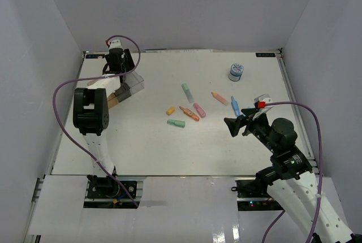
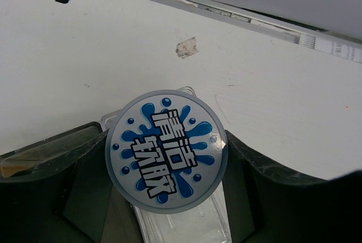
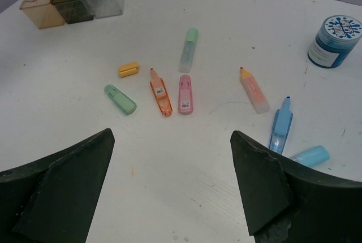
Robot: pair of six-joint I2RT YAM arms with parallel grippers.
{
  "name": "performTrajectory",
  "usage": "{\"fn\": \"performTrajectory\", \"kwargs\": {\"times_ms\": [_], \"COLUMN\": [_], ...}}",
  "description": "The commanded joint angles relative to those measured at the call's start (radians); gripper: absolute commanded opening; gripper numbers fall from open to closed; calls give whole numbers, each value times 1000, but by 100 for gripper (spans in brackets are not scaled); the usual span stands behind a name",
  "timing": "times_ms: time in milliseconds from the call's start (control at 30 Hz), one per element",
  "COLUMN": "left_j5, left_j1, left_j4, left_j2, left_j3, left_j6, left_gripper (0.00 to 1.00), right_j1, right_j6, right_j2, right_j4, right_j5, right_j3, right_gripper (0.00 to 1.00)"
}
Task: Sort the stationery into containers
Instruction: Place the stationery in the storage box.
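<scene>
My left gripper (image 2: 168, 144) is clamped on 1 round jar (image 2: 167, 151), its blue-and-white splash label with bold characters facing the wrist camera. It hangs just above the clear bin (image 2: 181, 226) at the far-left of the white table (image 1: 141, 152). That bin is joined to a smoky grey bin (image 3: 73, 8) and an orange-tan bin (image 3: 42, 3). My right gripper (image 3: 171, 141) hangs with its fingers wide apart, short of 8 scattered marker pieces: green (image 3: 120, 99), yellow stub (image 3: 128, 69), orange (image 3: 161, 91), pink (image 3: 185, 93), pale green (image 3: 189, 50), peach (image 3: 254, 89), blue (image 3: 281, 124) and light blue (image 3: 308, 155), with a 2nd blue jar (image 3: 335, 40) standing beyond them.
</scene>
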Motion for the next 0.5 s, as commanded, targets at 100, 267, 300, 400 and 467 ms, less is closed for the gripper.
{"fn": "performTrajectory", "kwargs": {"times_ms": [100,267,300,400,467], "left_j5": [-10,-11,-10,-10,-11], "left_j1": [-2,-2,-1,-2,-2], "left_j4": [65,62,62,59,59], "left_j2": [-18,6,12,34,40], "left_j3": [43,43,47,57,60], "left_j6": [17,19,19,19,19], "left_gripper": [51,55,56,60,62], "right_j1": [4,4,4,4,6], "right_j6": [0,-2,-2,-2,-2], "right_j2": [10,9,7,6,6], "right_j4": [42,39,41,41,39], "right_j5": [-15,-15,-15,-16,-15], "right_j3": [-8,-9,-9,-9,-9], "right_gripper": [90,90,90,90,90]}}
